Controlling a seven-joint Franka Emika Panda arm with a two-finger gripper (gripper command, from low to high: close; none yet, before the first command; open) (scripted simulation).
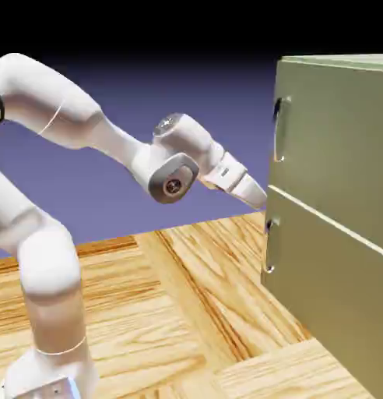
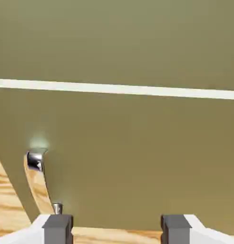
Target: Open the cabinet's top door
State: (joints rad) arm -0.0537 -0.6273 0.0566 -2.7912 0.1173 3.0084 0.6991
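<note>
The olive-green cabinet (image 1: 327, 296) stands at the exterior view's right. Its top door (image 1: 335, 132) lies flush and closed, with a slim silver handle (image 1: 281, 129) near its left edge. My gripper (image 1: 259, 199) hovers just in front of the seam between the two panels, below that handle and above the lower panel's handle (image 1: 271, 246). In the hand view the top door (image 2: 117, 43) fills the space above a pale seam (image 2: 117, 88), and the lower handle (image 2: 39, 183) shows at the left. The gripper (image 2: 116, 231) is open, with nothing between its grey fingertips (image 2: 57, 228).
A wooden table top (image 1: 171, 312) stretches under the arm and up to the cabinet's foot. My white arm (image 1: 78, 125) arches in from the exterior view's left.
</note>
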